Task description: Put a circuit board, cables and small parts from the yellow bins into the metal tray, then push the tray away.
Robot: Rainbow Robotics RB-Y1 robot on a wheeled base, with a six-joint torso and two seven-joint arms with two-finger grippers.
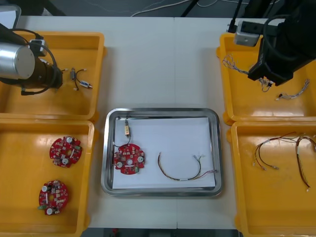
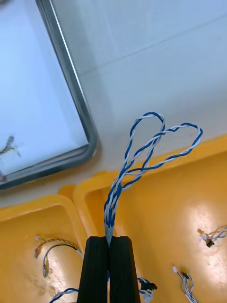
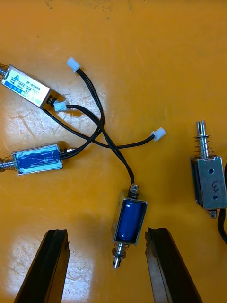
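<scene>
Right gripper (image 2: 109, 239) clamping fully on twisted blue and white cable (image 2: 142, 156), loops sticking out past fingertips over far right yellow bin (image 2: 189, 199). I'm judging this as carry step. Next move needs swing over bin rim to metal tray (image 2: 71, 94), then release. Left gripper (image 3: 106, 231) hovering wide open, straddling small metal part (image 3: 130, 220) in far left yellow bin (image 3: 156, 38). It needs descent, then closing.
</scene>
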